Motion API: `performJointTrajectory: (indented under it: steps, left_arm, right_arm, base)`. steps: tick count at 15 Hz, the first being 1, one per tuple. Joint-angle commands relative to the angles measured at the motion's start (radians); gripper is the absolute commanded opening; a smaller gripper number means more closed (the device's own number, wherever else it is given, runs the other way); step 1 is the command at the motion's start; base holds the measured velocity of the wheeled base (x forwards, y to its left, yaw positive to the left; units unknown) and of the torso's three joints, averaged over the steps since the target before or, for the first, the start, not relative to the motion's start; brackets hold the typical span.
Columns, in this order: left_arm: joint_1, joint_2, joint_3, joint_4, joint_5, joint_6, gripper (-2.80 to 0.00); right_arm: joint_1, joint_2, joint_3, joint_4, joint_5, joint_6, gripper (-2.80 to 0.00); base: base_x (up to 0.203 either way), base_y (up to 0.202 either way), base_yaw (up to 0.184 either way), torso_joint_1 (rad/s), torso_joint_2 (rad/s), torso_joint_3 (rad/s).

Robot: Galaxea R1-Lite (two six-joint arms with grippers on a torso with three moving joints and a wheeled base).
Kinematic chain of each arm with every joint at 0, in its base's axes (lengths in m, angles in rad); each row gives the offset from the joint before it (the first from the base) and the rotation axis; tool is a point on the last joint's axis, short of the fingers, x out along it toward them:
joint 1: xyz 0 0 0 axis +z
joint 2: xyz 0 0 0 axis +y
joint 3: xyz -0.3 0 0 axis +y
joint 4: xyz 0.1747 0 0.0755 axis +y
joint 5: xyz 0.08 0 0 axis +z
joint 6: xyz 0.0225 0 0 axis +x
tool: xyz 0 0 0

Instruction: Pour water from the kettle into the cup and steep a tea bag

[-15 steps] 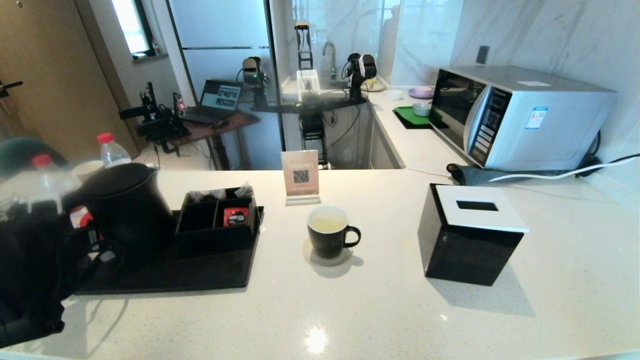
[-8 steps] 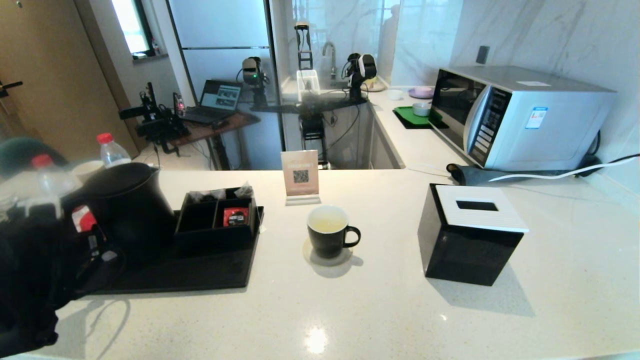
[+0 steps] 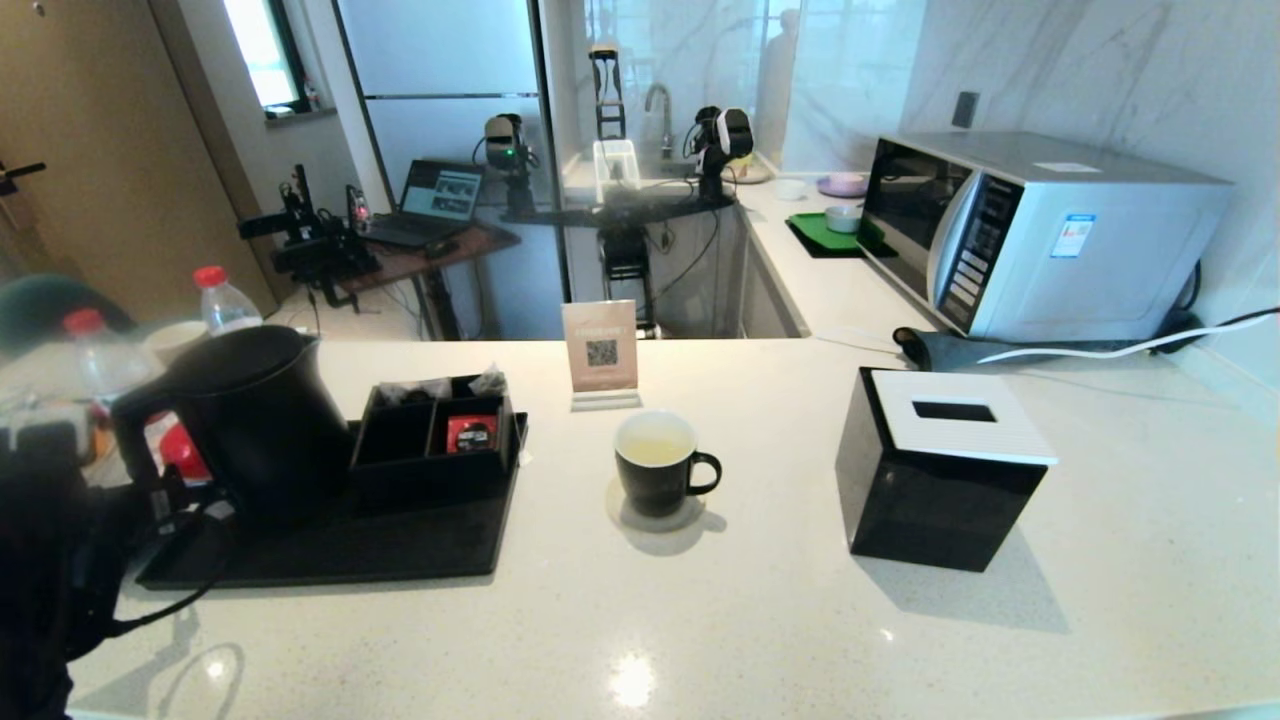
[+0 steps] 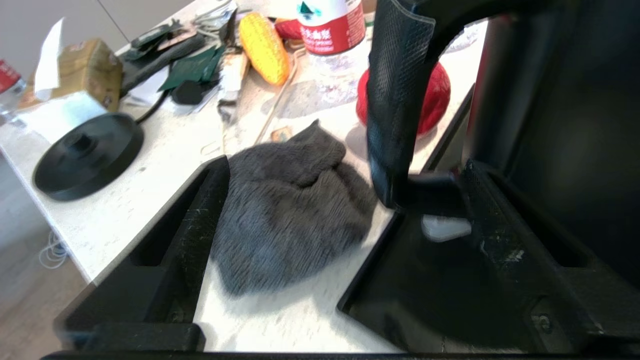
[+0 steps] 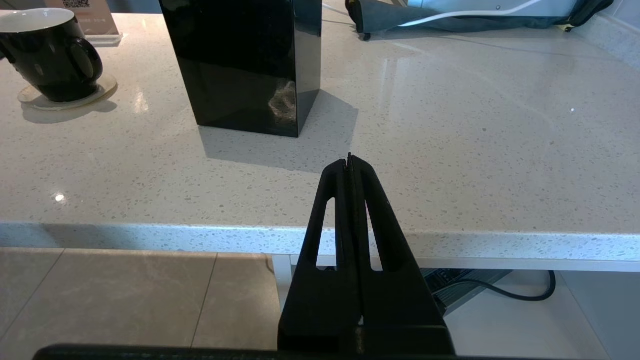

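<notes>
A kitchen — white stone counter, microwave against marble wall, sink tap behind — with a laptop desk beyond, lab-style.

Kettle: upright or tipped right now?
Upright. The kettle stands flat on the tray, lid level, and the open left gripper is clear of its handle.

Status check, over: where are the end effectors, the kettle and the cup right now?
Left end effector open by the matte black kettle's handle, nothing held. Right end effector shut, parked off the counter edge. Black ceramic cup on its coaster, path clear.
</notes>
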Motion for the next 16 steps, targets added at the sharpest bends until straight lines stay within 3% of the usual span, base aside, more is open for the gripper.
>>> performJointTrajectory:
  steps: [1, 5, 8, 12, 16]
  left_arm:
    - [-0.001, -0.067, 0.053, -0.048, 0.002, 0.001, -2.80]
    - [-0.009, -0.162, 0.104, -0.048, 0.001, 0.013, -2.80]
    - [-0.088, -0.223, 0.123, -0.048, 0.002, 0.018, -2.80]
    - [-0.226, -0.275, 0.123, -0.048, 0.000, 0.018, -2.80]
    - [-0.456, -0.302, 0.139, -0.048, -0.001, 0.006, -2.80]
  right_arm:
    - [0.000, 0.001, 0.000, 0.000, 0.000, 0.000, -2.80]
    - [0.000, 0.001, 0.000, 0.000, 0.000, 0.000, -2.80]
    - [0.000, 0.001, 0.000, 0.000, 0.000, 0.001, -2.80]
    - [0.000, 0.001, 0.000, 0.000, 0.000, 0.000, -2.80]
    - [0.000, 0.001, 0.000, 0.000, 0.000, 0.000, -2.80]
  base:
    - [0.000, 0.000, 0.000, 0.000, 0.00, 0.000]
    - [0.000, 0.000, 0.000, 0.000, 0.00, 0.000]
    - [0.000, 0.000, 0.000, 0.000, 0.00, 0.000]
    - [0.000, 0.000, 0.000, 0.000, 0.00, 0.000]
    - [0.000, 0.000, 0.000, 0.000, 0.00, 0.000]
